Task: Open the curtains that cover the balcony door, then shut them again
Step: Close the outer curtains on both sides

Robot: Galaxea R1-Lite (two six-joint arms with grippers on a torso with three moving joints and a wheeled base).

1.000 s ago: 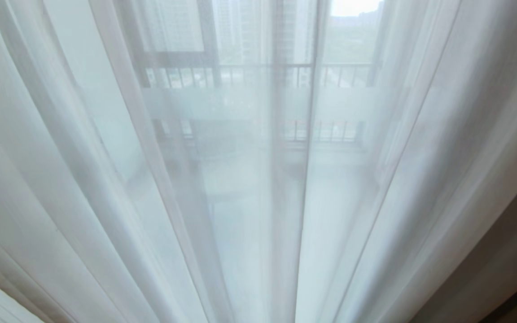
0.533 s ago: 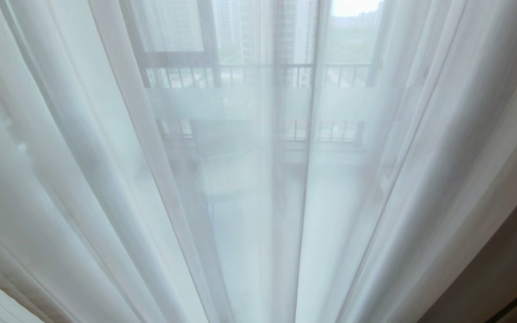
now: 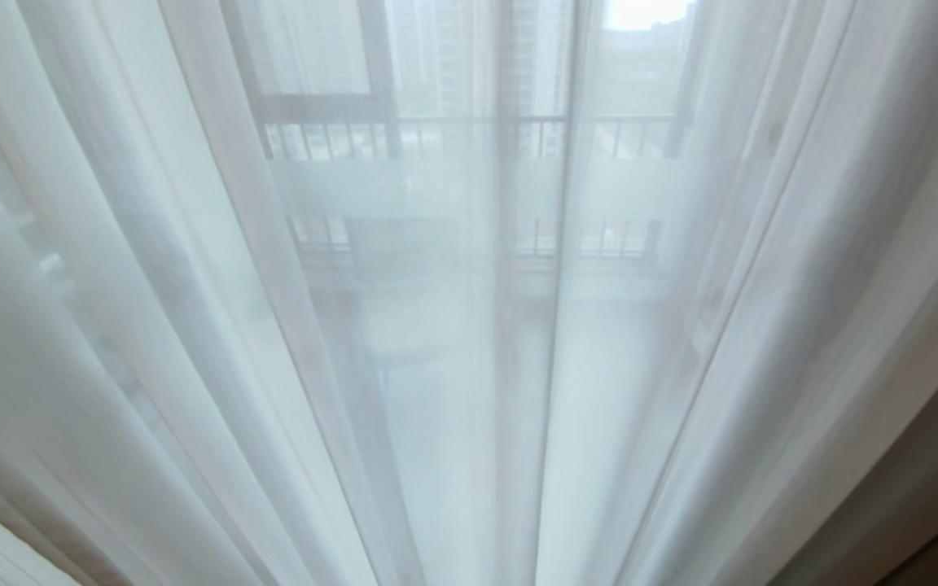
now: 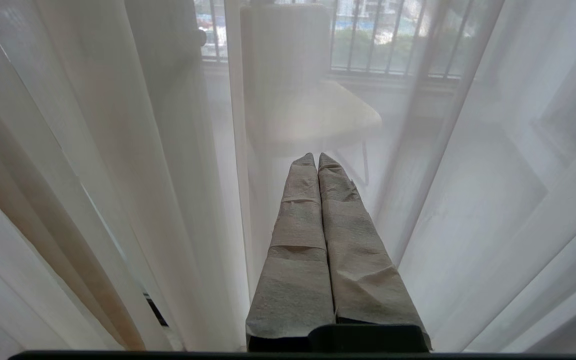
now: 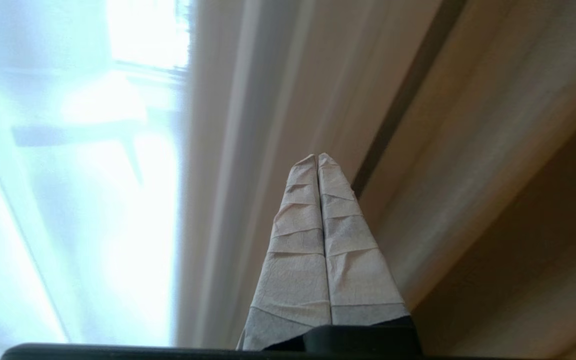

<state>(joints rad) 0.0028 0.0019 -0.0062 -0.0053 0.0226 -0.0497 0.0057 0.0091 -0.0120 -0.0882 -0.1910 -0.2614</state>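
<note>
The white sheer curtains (image 3: 192, 325) hang shut in long folds across the whole head view. Through them shows the balcony door (image 3: 404, 189) with its frosted band and dark frame. A strip of the thick beige drape (image 3: 917, 488) shows at the lower right. Neither gripper is in the head view. My left gripper (image 4: 316, 157) is shut and empty, its taped fingers pointing at the sheers (image 4: 168, 175) without holding them. My right gripper (image 5: 317, 157) is shut with nothing between its fingers, beside the beige drape (image 5: 288, 90) and the bright sheer (image 5: 68, 210).
A pale chair (image 4: 313, 115) stands on the balcony behind the sheers, with dark railing bars (image 4: 368, 40) beyond it. A dark vertical strip (image 5: 408, 90) and a brown surface (image 5: 543, 250) lie to the drape's other side in the right wrist view.
The sheer folds on the left of the head view have swayed and shifted a little. The beige drape at the lower right has drawn back slightly towards the corner. The railing behind has stayed put.
</note>
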